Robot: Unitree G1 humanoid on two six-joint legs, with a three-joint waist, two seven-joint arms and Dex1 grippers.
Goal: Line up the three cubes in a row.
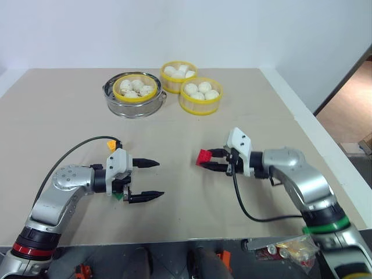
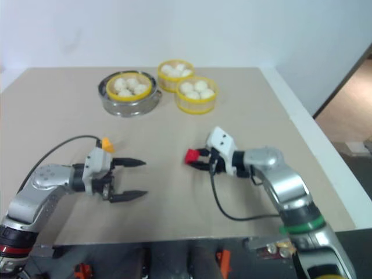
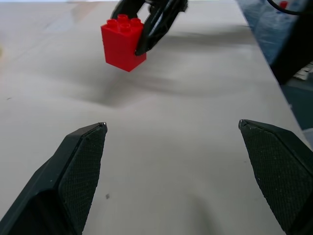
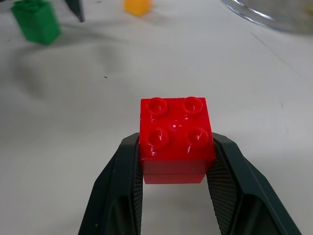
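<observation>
Right pincer is clamped on the red cube, one finger on each side, studs up, and from the shadow under it in the left wrist view the cube looks lifted just clear of the desk. Over on the left, the orange-yellow cube sits just behind the left pincer, and the green cube lies beside its fingers, mostly tucked under that arm from the head view. The left pincer has its fingers spread wide with nothing between them.

So the red one is the traveller here, well apart from the other two. To do this well, I'd carry it low across toward green and orange-yellow, keep it level, and set it down on their line. The left pincer stands in the way and may need to clear. The baskets of buns sit far back, no concern.
</observation>
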